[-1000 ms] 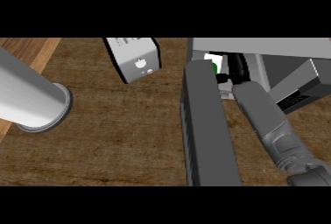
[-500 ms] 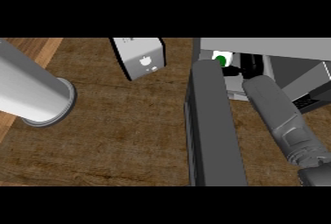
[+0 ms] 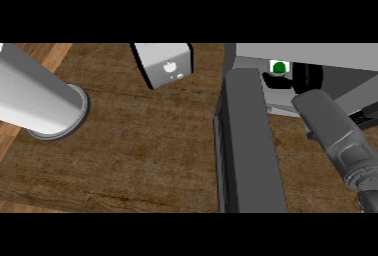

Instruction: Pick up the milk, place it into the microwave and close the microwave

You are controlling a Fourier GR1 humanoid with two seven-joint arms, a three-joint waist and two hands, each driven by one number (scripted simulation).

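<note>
Right arm pushed deeper into microwave w/ milk; hand state unclear; wood counter.

Grey toaster on wooden counter

This is a kitchen. A brown wooden counter top fills most of the view. On the right stands a grey microwave with its dark grey door swung open toward the near side. At the far side stands a small white and grey box, like a toaster.
</note>
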